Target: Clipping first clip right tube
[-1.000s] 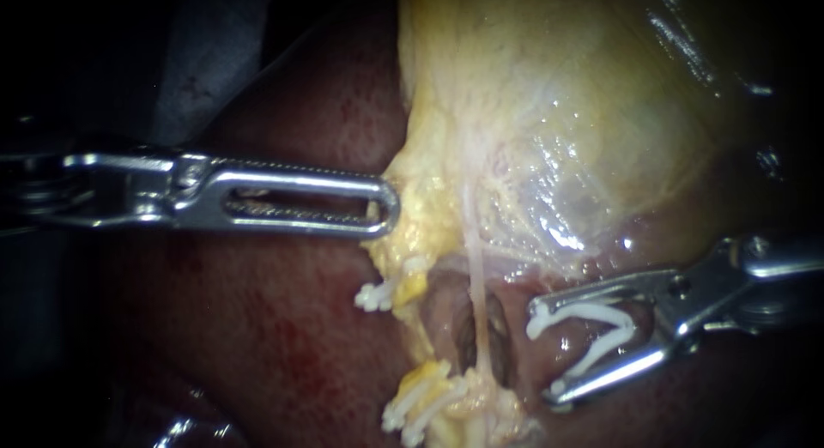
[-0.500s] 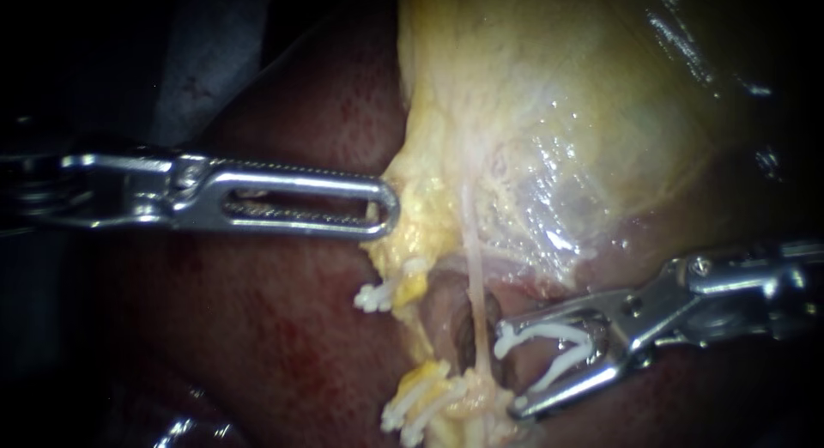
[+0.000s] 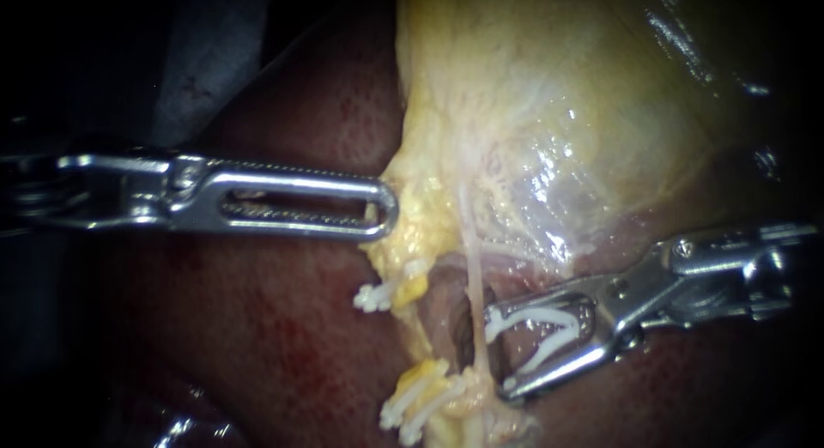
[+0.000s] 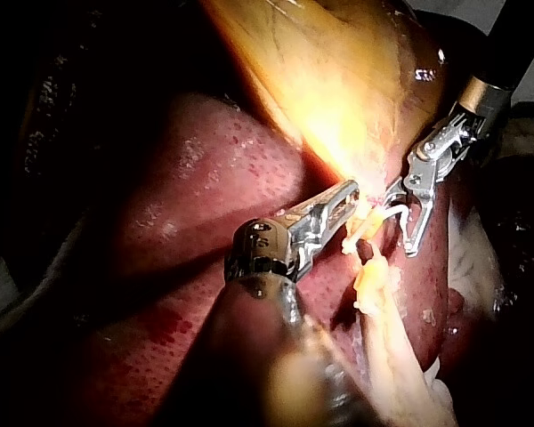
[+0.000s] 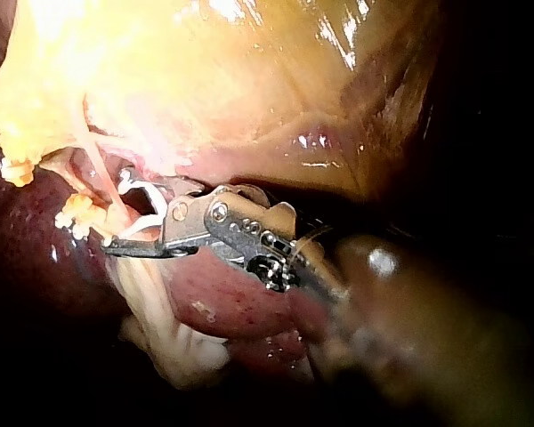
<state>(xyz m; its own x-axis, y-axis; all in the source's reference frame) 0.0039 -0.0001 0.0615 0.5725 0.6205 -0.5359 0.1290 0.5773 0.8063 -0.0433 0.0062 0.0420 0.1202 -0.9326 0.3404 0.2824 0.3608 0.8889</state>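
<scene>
Our left instrument [image 3: 382,209] has its slotted jaws pressed together, pinching the yellow fatty edge of the gallbladder [image 3: 549,113] at their very tip. We cannot make out how much tissue lies between them, because one jaw covers the other in the endoscope view. Its shaft runs back into darkness and is cut off.

Our right instrument [image 3: 498,352] has its jaws spread wide around an open white clip [image 3: 541,314]. One leg of the clip lies along each jaw, so the jaws hold the clip and no tissue. The right tube [image 3: 473,276], a pale thin strand, runs across just ahead of the jaw tips, at the clip's open mouth. We cannot tell whether it has entered the mouth or only touches the tips. In the right wrist view the lower tip is half lost against pale tissue.

Beyond the tube, on the side away from the right instrument, two bunches of fitted clips [image 3: 373,297] sit on yellow stumps, the nearer one just under the left instrument's tip. The liver [image 3: 283,345] lies beneath both instruments. In each wrist view that arm's own shaft is a blur that hides the tissue under it.
</scene>
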